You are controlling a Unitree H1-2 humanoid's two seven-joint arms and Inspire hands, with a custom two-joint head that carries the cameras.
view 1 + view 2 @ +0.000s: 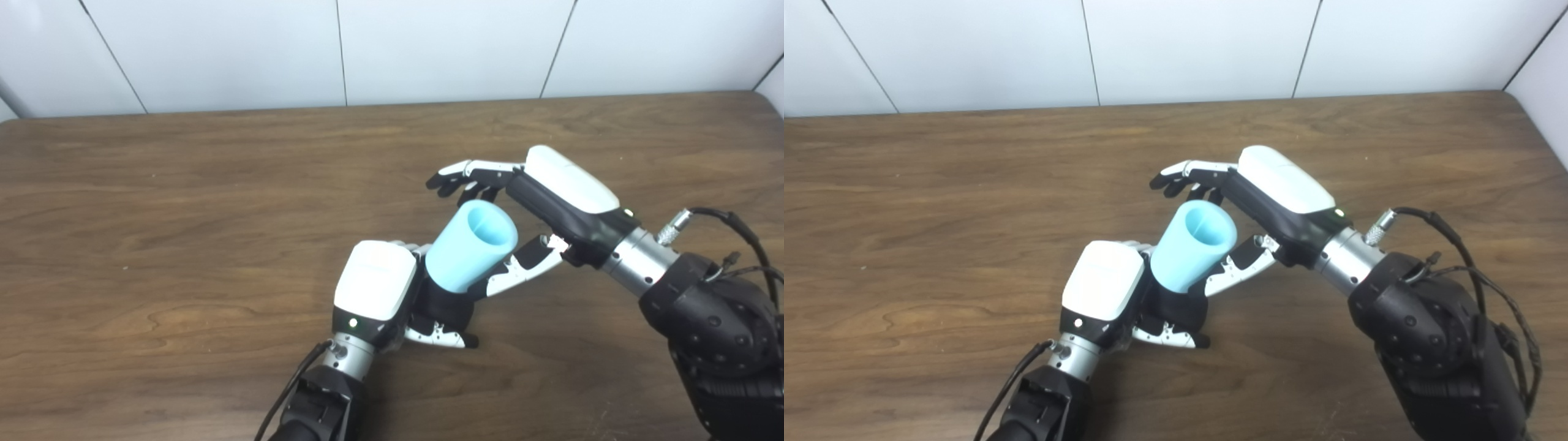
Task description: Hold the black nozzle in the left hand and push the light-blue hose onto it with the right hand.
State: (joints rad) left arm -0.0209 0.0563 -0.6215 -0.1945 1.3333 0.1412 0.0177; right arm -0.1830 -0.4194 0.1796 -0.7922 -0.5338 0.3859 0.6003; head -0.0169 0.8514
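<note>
Light-blue hose (470,246) sits on black nozzle (442,305) gripped by left hand (392,294) — right hand (520,208) spread around it, no lettering legible.

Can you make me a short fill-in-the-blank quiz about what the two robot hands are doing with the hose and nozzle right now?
1. The black nozzle is held in the ____ hand.
2. The hose is light ____ in color.
3. The hose's open end faces the ____ hand.
4. The left hand and right hand work above a ____ table.

Missing words: left; blue; right; wooden
</note>
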